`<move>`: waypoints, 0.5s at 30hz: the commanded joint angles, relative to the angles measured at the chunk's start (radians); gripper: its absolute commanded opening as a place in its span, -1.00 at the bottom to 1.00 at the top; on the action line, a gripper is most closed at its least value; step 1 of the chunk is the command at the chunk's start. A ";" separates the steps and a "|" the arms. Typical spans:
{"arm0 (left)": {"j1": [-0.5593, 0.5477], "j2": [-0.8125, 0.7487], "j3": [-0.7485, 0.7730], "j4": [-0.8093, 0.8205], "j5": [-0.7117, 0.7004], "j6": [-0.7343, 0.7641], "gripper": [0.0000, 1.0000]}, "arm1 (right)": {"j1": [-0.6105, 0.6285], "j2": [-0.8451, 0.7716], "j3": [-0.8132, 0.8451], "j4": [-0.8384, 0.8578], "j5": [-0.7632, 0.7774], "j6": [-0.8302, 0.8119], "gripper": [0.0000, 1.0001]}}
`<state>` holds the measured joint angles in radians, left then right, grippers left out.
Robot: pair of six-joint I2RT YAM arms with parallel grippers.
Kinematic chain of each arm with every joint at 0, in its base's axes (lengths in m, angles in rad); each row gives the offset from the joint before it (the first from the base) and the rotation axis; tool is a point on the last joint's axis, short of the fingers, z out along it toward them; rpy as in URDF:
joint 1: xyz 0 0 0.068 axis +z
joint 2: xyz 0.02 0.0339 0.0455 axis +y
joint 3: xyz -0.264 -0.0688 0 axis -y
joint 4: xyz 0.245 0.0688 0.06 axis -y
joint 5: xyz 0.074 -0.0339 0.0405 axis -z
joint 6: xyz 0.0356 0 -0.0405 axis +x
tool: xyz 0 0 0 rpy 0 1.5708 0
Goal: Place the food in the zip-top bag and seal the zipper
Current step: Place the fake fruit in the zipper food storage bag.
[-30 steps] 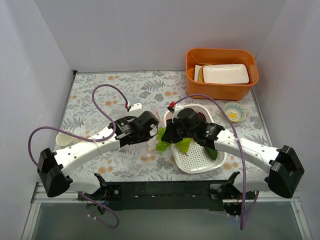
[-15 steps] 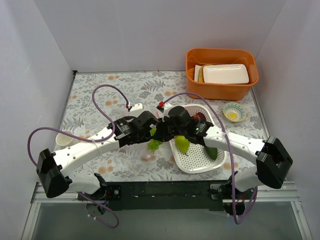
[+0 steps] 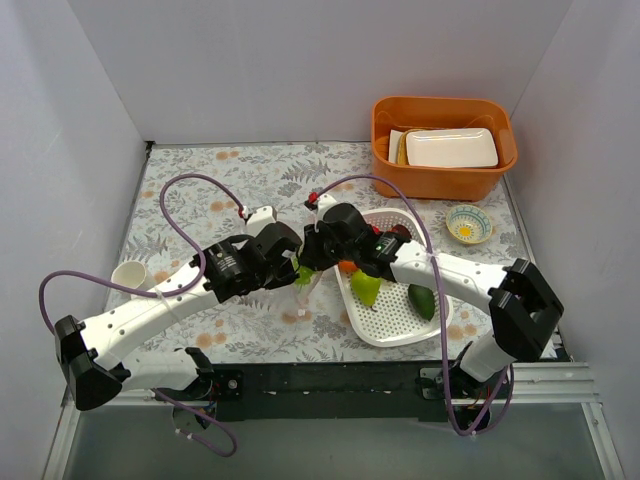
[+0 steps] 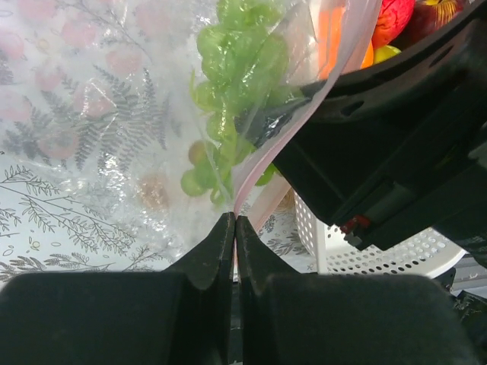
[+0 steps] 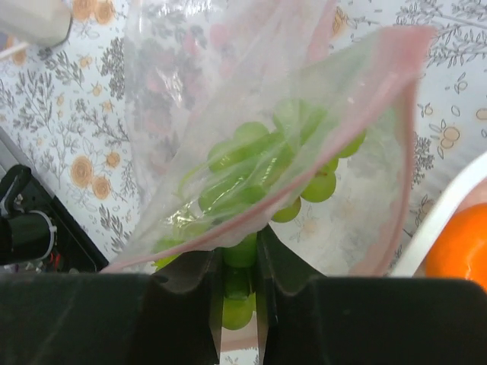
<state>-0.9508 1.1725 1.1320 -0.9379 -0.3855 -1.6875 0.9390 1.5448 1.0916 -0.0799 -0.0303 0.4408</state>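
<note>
Jaws on both arms are clamped. The left gripper (image 4: 234,224) pinches the zip-top bag (image 4: 114,114) at its mouth edge, and the bag hangs just off the left rim of the white basket (image 3: 395,318). The right gripper (image 5: 240,257) squeezes the green grapes (image 5: 259,175), which sit inside the bag's open mouth, framed by the pink zipper (image 5: 409,137). An orange (image 5: 456,247), a red apple (image 4: 394,17), a green pear (image 3: 365,288) and an avocado (image 3: 422,300) lie in the basket.
</note>
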 commanded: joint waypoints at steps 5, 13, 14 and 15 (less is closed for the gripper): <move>0.004 -0.011 0.043 -0.047 -0.010 -0.031 -1.00 | -0.005 0.055 0.159 -0.014 -0.040 -0.027 0.33; 0.004 0.016 0.120 -0.095 -0.105 -0.049 -1.00 | -0.005 -0.165 0.036 -0.061 0.084 -0.028 0.76; 0.003 0.018 0.126 -0.096 -0.107 -0.046 -1.00 | -0.005 -0.217 0.019 -0.070 0.131 -0.021 0.80; 0.003 0.018 0.127 -0.091 -0.108 -0.044 -1.00 | -0.006 -0.239 0.001 -0.076 0.151 -0.013 0.80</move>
<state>-0.9508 1.1946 1.2102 -1.0180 -0.4393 -1.7229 0.9363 1.4620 1.1439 -0.1516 0.0048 0.4198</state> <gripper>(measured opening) 0.012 0.894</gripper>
